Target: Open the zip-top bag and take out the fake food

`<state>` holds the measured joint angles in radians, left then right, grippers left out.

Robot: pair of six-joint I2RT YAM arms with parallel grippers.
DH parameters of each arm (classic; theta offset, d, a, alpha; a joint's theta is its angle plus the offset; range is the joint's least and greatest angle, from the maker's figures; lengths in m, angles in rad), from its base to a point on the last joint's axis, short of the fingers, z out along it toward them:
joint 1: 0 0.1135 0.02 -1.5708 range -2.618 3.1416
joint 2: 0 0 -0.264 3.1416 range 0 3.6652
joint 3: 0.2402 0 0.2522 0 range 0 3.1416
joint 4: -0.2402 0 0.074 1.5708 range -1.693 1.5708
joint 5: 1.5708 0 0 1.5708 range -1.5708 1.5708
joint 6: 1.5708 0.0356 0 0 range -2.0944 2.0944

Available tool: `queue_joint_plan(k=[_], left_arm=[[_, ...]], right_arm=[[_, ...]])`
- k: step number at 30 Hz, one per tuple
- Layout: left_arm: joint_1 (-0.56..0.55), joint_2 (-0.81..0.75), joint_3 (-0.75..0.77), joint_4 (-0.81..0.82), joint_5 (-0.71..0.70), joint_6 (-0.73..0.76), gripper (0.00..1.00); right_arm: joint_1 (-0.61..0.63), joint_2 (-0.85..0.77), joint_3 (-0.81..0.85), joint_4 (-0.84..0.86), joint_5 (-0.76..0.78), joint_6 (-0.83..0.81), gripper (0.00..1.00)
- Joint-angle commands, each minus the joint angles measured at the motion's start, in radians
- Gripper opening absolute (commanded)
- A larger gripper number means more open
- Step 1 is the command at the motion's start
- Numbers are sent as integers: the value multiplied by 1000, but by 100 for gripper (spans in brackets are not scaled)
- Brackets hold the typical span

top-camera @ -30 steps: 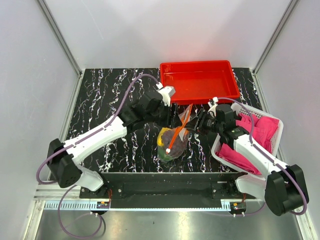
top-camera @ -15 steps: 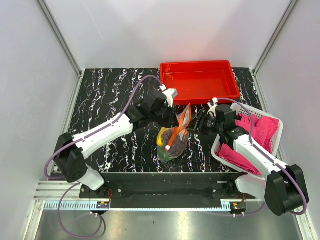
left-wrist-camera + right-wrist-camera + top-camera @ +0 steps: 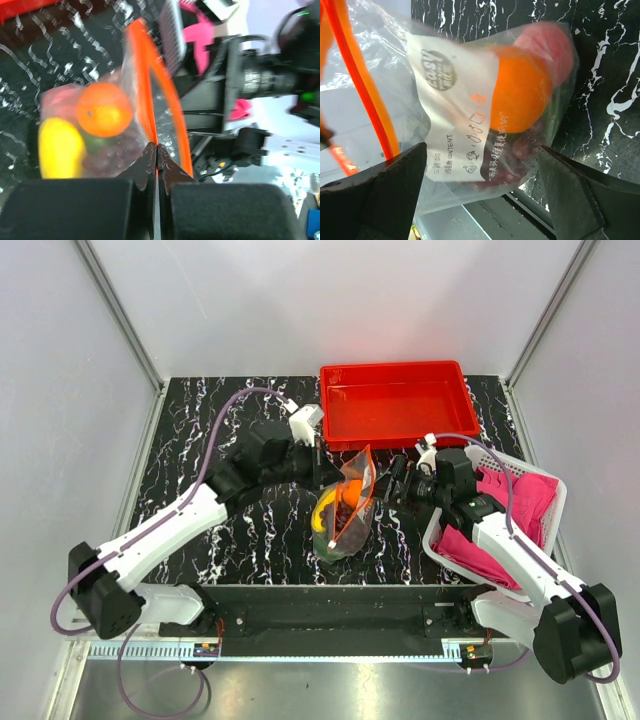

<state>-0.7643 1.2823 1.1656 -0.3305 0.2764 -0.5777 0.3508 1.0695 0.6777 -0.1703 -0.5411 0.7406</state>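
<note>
The zip-top bag [image 3: 347, 525] stands on the black marbled table, its orange-red zip strip [image 3: 145, 85] pulled up. My left gripper [image 3: 326, 474] is shut on the left side of that strip; in the left wrist view the jaws [image 3: 156, 148] pinch the orange band. Inside the bag is the fake food: an orange ball [image 3: 105, 110], a yellow fruit [image 3: 60, 147] and purple grapes [image 3: 110, 157]. My right gripper [image 3: 393, 487] stands open just right of the bag. The right wrist view shows the bag [image 3: 465, 125] with the ball [image 3: 520, 90] between its wide-spread fingers [image 3: 380, 195].
A red tray [image 3: 400, 425] lies behind the bag at the table's back. A white basket [image 3: 553, 515] of pink cloths [image 3: 520, 495] sits at the right edge, under my right arm. Grey walls close in the table.
My left gripper has closed on the zip strip and drawn it up and to the left. My right gripper has opened wide and let go of the bag, which now stands taller.
</note>
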Motion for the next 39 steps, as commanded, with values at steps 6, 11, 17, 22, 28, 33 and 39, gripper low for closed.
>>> queue_joint_plan(k=[6,11,17,22,28,33,39], left_arm=[[8,-93,-41,111,4,-47,0],[11,-80,-32,70,-2,-31,0],[11,-66,-37,70,6,-34,0],[11,-72,-46,70,14,-39,0],[11,-72,-44,50,18,-37,0],[11,-78,-73,35,-16,-36,0],[8,-58,-93,25,-69,-11,6]], right_arm=[[2,56,101,-115,-62,-13,100],[2,20,181,-257,-16,-81,100],[36,-167,267,-410,259,-132,100],[92,-62,284,-357,190,-107,98],[151,36,321,-319,227,-119,84],[158,40,298,-253,162,-104,39],[172,30,281,-195,92,-70,8]])
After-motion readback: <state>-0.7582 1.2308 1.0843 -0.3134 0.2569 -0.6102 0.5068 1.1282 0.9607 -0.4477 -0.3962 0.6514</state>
